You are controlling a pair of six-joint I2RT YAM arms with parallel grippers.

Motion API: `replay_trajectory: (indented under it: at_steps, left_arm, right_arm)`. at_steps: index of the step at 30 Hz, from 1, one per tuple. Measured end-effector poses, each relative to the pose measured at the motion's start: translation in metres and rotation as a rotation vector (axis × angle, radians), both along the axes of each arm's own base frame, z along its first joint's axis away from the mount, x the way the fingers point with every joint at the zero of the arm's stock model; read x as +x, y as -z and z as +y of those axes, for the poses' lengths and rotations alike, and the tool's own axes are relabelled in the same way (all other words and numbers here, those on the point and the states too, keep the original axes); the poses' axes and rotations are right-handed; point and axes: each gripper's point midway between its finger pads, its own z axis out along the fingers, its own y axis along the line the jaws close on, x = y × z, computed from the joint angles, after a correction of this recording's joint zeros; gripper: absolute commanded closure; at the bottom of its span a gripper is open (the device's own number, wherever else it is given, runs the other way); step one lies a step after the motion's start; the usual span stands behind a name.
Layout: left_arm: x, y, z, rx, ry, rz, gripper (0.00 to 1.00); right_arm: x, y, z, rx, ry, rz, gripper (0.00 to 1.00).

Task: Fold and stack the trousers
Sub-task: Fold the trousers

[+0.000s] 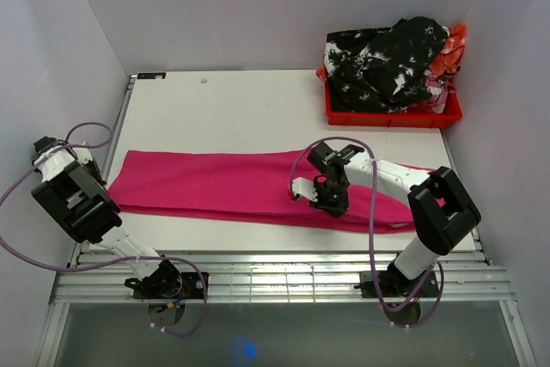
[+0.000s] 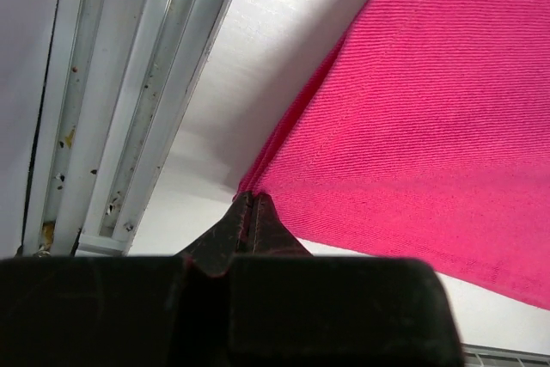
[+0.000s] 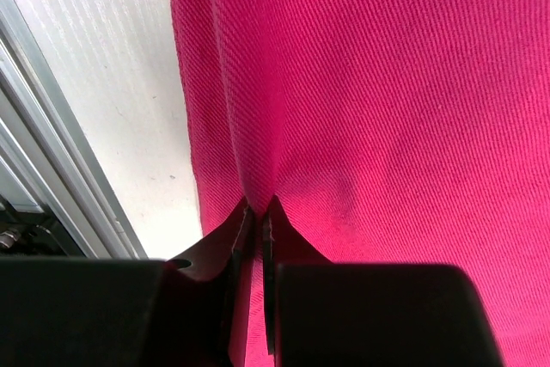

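The magenta-pink trousers [image 1: 215,186] lie as one long flat band across the white table [image 1: 223,109], left to right. My left gripper [image 1: 105,185] is at the band's left end; in the left wrist view the gripper [image 2: 247,199] is shut on a corner of the trousers [image 2: 430,109]. My right gripper [image 1: 331,204] stands on the band right of the middle, near its front edge. In the right wrist view it [image 3: 258,208] is pinched on a raised fold of the trousers [image 3: 387,83].
A red crate [image 1: 391,116] at the back right holds a heap of black-and-white patterned cloth [image 1: 387,62]. Metal rails [image 1: 284,268] run along the table's near edge. White walls close in the left, back and right sides.
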Motion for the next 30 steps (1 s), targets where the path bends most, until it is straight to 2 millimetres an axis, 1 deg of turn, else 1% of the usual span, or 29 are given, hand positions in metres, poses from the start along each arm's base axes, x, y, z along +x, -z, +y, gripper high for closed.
replay_trajectory:
  at_steps: [4, 11, 17, 24, 30]
  left_arm:
    - [0.001, -0.003, 0.001, 0.009, 0.005, -0.009, 1.0]
    - [-0.004, 0.005, -0.004, -0.005, 0.008, 0.005, 1.0]
    - [-0.005, 0.006, -0.007, -0.02, 0.017, 0.006, 1.0]
    - [-0.014, 0.015, -0.023, -0.079, 0.012, 0.027, 1.0]
    - [-0.019, 0.023, -0.028, -0.093, 0.001, 0.039, 1.0]
  right_arm:
    - [-0.001, 0.003, 0.001, -0.002, -0.001, 0.014, 0.92]
    - [-0.001, 0.005, 0.001, -0.005, -0.001, 0.017, 0.92]
    - [-0.001, 0.005, 0.001, -0.005, 0.0, 0.018, 0.92]
    - [-0.001, 0.004, 0.001, -0.006, 0.0, 0.017, 0.92]
    - [-0.001, 0.004, 0.001, -0.006, 0.0, 0.017, 0.92]
